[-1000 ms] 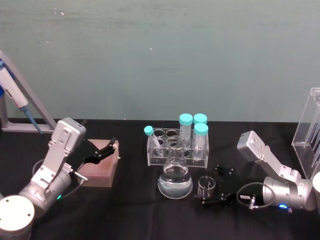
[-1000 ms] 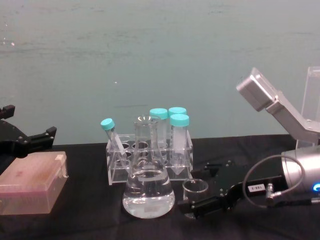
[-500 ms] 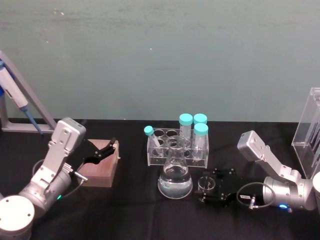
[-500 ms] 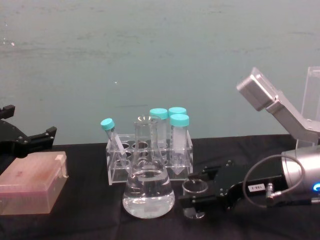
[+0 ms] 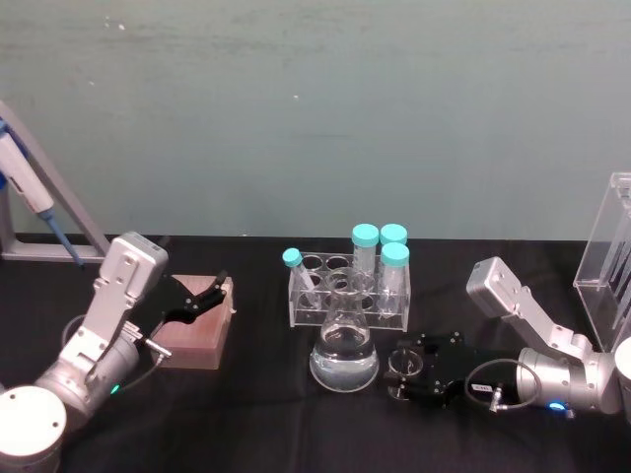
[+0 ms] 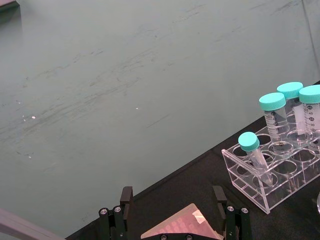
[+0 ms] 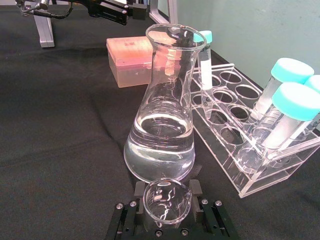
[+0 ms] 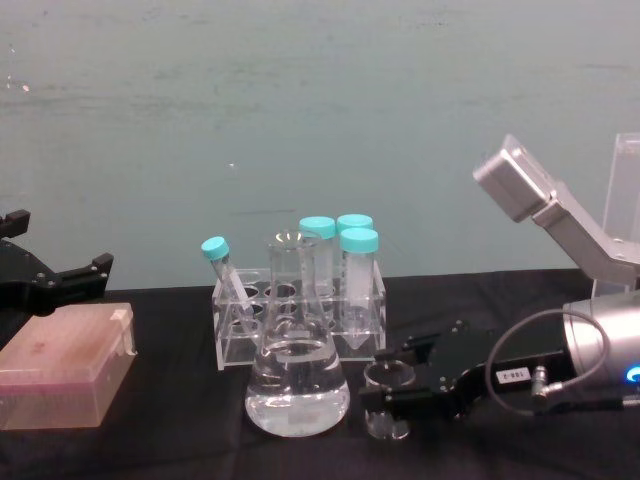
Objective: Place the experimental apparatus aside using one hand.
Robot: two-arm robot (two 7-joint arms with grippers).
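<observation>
The small glass beaker (image 5: 402, 362) (image 8: 387, 402) (image 7: 167, 200) stands on the black table just right of the conical flask (image 5: 344, 359) (image 8: 297, 392) (image 7: 160, 145), which holds clear liquid. My right gripper (image 5: 403, 371) (image 8: 393, 390) (image 7: 167, 196) lies low over the table, shut on the beaker with one finger against each side. The clear acrylic stand (image 5: 612, 246) (image 8: 626, 205) sits at the far right. My left gripper (image 5: 202, 298) (image 8: 52, 284) (image 6: 172, 196) hangs open over a pink box (image 5: 195, 333), idle.
A clear rack of teal-capped tubes (image 5: 350, 292) (image 8: 300, 318) (image 7: 252, 150) (image 6: 280, 167) stands right behind the flask. The pink box (image 8: 62, 366) (image 7: 131, 57) sits at the left. A pipettor on its grey stand (image 5: 30, 197) is at the far left.
The right gripper's fingers were spread around the beaker and have shut on it. The gripper and beaker sit as close to the flask as before. The left arm has not moved.
</observation>
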